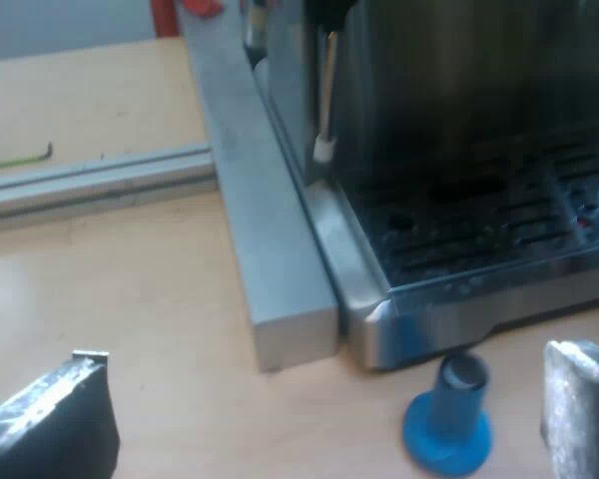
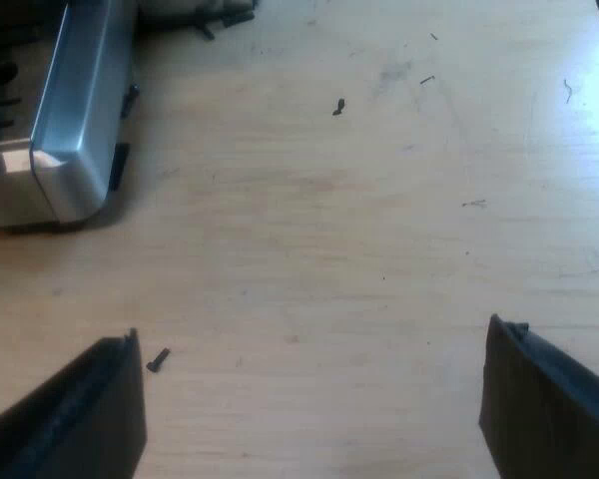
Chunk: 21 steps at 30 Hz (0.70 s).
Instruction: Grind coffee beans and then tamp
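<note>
**Open fingers wait by the blue tamper**

Left fingers (image 1: pixel 50 424) are spread wide and hold nothing. Close to one of them the blue tamper (image 1: pixel 447 424) stands on the bench (image 1: pixel 130 289), wide end down, just by the front corner of the espresso machine (image 1: pixel 459 120). I think it stands there so it is easy to pick up for pressing. A grey metal bar (image 1: pixel 270 249) lies tight along the machine's side and could get in the way. Right fingers (image 2: pixel 75 419) are wide apart too, holding nothing, over the bench near small dark crumbs (image 2: pixel 159 359).
</note>
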### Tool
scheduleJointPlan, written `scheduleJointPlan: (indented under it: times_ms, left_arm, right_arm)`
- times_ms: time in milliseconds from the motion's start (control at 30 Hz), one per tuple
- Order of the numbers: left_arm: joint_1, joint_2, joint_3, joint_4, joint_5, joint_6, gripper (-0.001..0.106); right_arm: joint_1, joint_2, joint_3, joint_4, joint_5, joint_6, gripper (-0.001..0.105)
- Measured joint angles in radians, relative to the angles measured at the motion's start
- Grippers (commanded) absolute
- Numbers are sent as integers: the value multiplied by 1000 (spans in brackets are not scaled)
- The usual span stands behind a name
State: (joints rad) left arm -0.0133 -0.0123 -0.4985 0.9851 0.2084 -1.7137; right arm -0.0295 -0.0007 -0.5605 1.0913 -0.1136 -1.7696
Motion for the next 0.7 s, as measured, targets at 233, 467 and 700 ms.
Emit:
scheduleJointPlan:
  times_ms: [233, 467, 700]
  left_arm:
    - [-115, 0, -86, 0, 34, -2, 87]
    - [-196, 27, -104, -14, 157, -3, 87]
    - [-272, 74, -104, -88, 296, 1, 87]
  right_arm:
    - [102, 136, -111, 11, -5, -9, 71]
    - [202, 266, -195, 44, -46, -36, 71]
    - [311, 357, -216, 37, -202, -63, 71]
